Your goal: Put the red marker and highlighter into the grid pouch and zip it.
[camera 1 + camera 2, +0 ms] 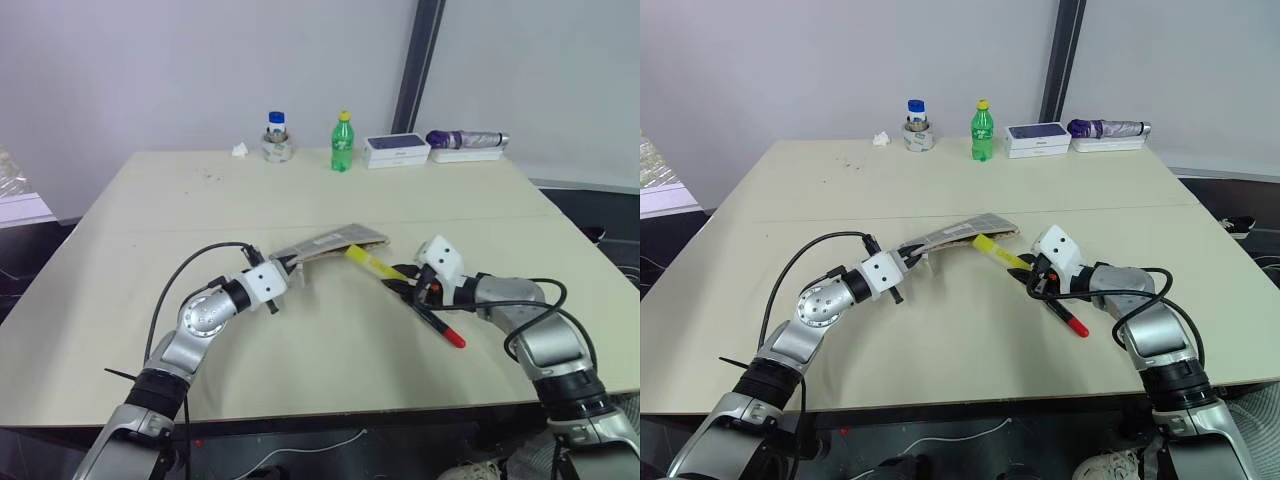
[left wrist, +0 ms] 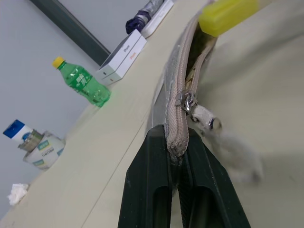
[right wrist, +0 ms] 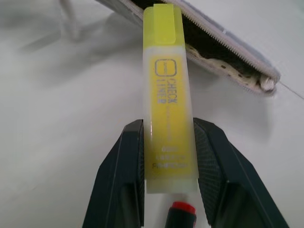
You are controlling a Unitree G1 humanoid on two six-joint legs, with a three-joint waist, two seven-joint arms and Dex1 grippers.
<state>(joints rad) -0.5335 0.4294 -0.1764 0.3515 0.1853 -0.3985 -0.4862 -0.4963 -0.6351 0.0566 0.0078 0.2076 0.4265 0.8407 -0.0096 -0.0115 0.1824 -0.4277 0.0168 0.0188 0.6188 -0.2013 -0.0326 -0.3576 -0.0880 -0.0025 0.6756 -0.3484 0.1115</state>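
Pinched by the left gripper (image 2: 178, 190), the grid pouch (image 1: 330, 243) is unzipped; the highlighter (image 3: 166, 99), clamped by the right gripper (image 3: 168, 166), is at its mouth, the red marker (image 1: 440, 325) untouched.

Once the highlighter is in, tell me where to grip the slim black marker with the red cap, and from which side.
Grip the red marker at mid-barrel, coming from above with the fingers across its width. It lies flat on the table just under the right gripper, slanting, red cap toward the robot. The barrel is long and even; the ends would probably let it pivot.
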